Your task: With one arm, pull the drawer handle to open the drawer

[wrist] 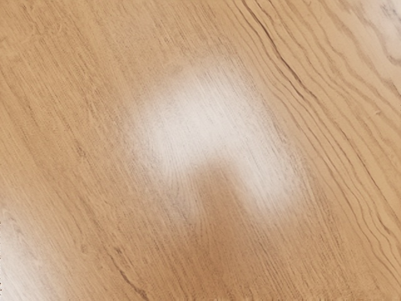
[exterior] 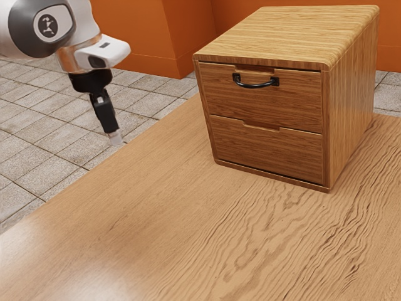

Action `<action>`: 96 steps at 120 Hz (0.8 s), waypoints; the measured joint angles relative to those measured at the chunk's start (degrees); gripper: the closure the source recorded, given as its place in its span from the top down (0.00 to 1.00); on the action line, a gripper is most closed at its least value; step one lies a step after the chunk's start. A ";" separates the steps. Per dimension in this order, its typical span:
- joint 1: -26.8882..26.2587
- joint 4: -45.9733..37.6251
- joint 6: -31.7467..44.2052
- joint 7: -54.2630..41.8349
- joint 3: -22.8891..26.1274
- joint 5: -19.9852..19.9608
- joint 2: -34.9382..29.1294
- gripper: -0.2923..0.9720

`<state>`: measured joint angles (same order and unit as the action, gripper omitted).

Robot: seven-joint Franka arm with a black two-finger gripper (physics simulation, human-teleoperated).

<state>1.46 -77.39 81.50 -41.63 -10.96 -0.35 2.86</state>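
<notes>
Although I cannot tell whether the black tool is clenched or released as it hangs well apart from the light-brown wooden cabinet on the wood-grain bench, the thin black curved handle on the cabinet's shut top drawer looks rigid, best gripped mid-span.

Our arm reaches in from ten o'clock in the exterior view, its wrist bent downward. Our gripper hangs at nine o'clock, tip tilted toward five o'clock.
</notes>
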 joint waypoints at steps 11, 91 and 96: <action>0.47 -0.01 -0.08 -2.45 0.00 0.03 0.00 0.77; -13.36 -1.72 -3.58 -28.10 1.78 -0.02 -11.49 0.77; -14.18 -1.70 -3.32 -30.05 1.78 1.29 -10.92 0.77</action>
<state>-12.72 -79.09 78.17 -71.68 -9.19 0.94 -8.06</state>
